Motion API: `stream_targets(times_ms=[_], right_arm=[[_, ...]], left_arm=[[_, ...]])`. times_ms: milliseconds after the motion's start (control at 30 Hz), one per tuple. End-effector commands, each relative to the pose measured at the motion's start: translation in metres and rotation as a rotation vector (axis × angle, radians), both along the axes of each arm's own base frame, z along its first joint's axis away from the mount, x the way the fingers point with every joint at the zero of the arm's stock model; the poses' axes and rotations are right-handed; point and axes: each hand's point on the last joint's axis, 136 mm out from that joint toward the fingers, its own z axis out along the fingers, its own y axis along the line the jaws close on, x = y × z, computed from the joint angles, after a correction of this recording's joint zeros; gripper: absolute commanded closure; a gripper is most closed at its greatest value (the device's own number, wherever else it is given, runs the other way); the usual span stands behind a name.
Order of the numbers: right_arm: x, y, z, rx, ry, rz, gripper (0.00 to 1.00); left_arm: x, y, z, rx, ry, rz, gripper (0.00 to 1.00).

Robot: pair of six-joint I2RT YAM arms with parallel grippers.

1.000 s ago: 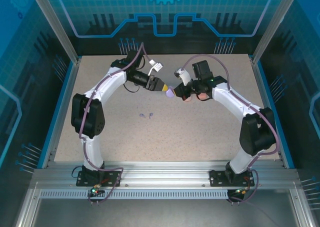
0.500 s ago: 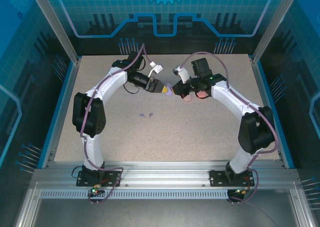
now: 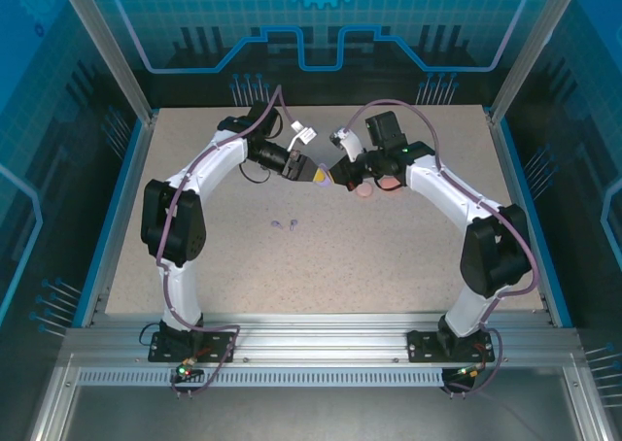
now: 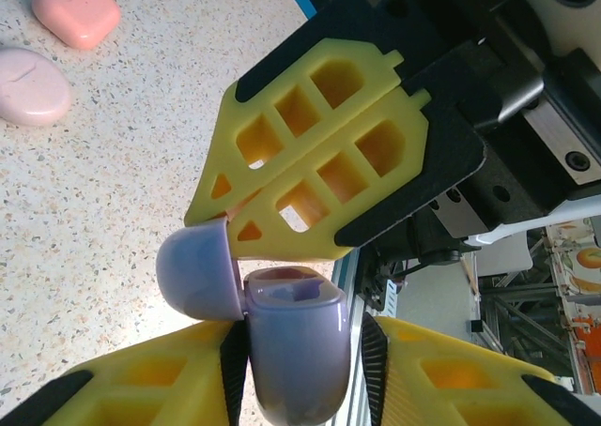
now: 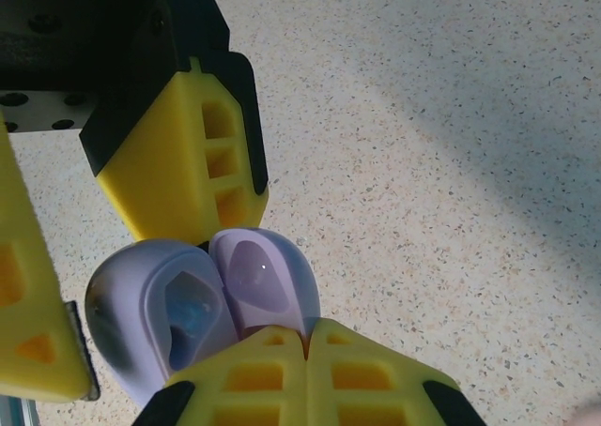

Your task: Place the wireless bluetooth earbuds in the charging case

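The purple charging case (image 4: 296,351) hangs above the table with its lid (image 4: 192,276) swung open. My right gripper (image 5: 305,330) is shut on the lid's edge (image 5: 263,281). My left gripper (image 4: 300,327) straddles the case body: one pad (image 4: 235,360) touches it, and a thin gap shows at the other pad (image 4: 374,360). In the top view the left gripper (image 3: 318,175) and right gripper (image 3: 339,178) meet at the case (image 3: 328,180). Two purple earbuds (image 3: 277,224) (image 3: 293,227) lie on the table in front of them. The open body (image 5: 160,323) shows its sockets.
A pale pink case (image 4: 33,86) and a coral case (image 4: 75,8) lie on the table beside the grippers. The coral case (image 3: 364,193) sits just under the right arm. A blue rail (image 3: 117,218) borders the speckled table.
My left jaws have narrowed around the case body. The right wrist has swung a little towards the back left, keeping the case between the two grippers.
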Motion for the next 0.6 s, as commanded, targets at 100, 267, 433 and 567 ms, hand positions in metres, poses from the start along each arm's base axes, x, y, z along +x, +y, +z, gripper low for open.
stream_targets(times_ms=[100, 267, 433, 567], right_arm=[[0.0, 0.008, 0.002, -0.007, -0.001, 0.014, 1.0], [0.002, 0.008, 0.003, -0.008, -0.005, 0.012, 1.0], [0.003, 0.007, 0.003, -0.014, -0.008, 0.002, 1.0], [0.01, 0.003, 0.005, -0.019, -0.016, -0.038, 1.0]], left_arm=[[-0.005, -0.004, -0.006, -0.019, 0.031, -0.03, 0.65], [-0.005, -0.004, -0.008, -0.015, 0.034, -0.03, 0.7], [-0.005, -0.004, -0.01, -0.012, 0.033, -0.031, 0.86], [-0.005, -0.003, -0.009, -0.009, 0.027, -0.03, 1.0]])
